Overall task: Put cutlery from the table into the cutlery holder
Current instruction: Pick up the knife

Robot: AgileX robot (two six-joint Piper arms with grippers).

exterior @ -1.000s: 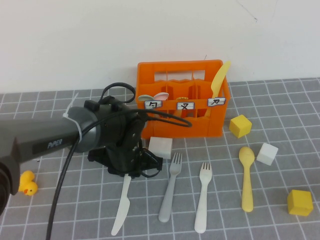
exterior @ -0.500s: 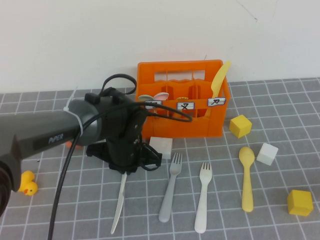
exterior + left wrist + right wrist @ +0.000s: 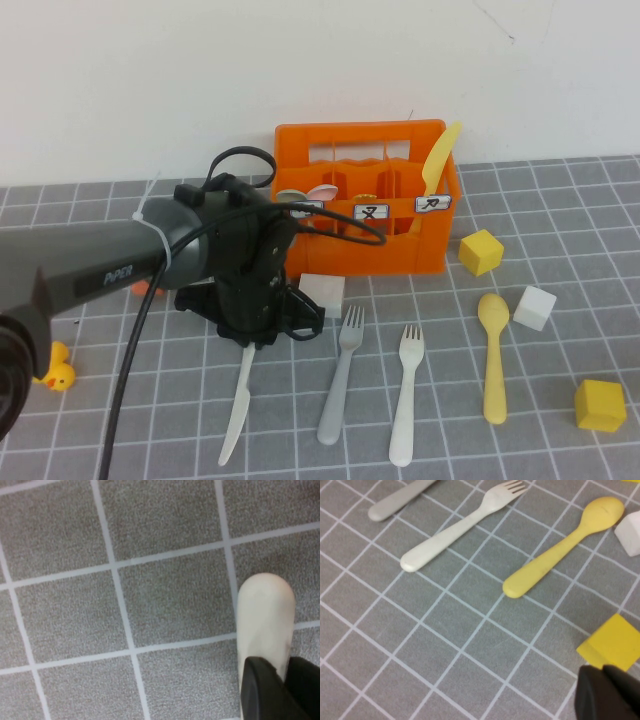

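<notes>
Left gripper [image 3: 250,335]: pinches flat white plastic knife [image 3: 238,412], before orange plastic cutlery holder [image 3: 366,198].
Right gripper [image 3: 607,695]: fingers pressed together, near yellow plastic spoon [image 3: 565,545].

Orange cutlery holder [image 3: 365,245], yellow spoon [image 3: 493,360], grey table [image 3: 560,440] (white grid lines).

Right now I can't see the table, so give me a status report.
Left gripper shut on white plastic knife, handle end. Right gripper shut, parked above a yellow cube. Orange plastic cutlery holder behind; white cube beside the left gripper.
</notes>
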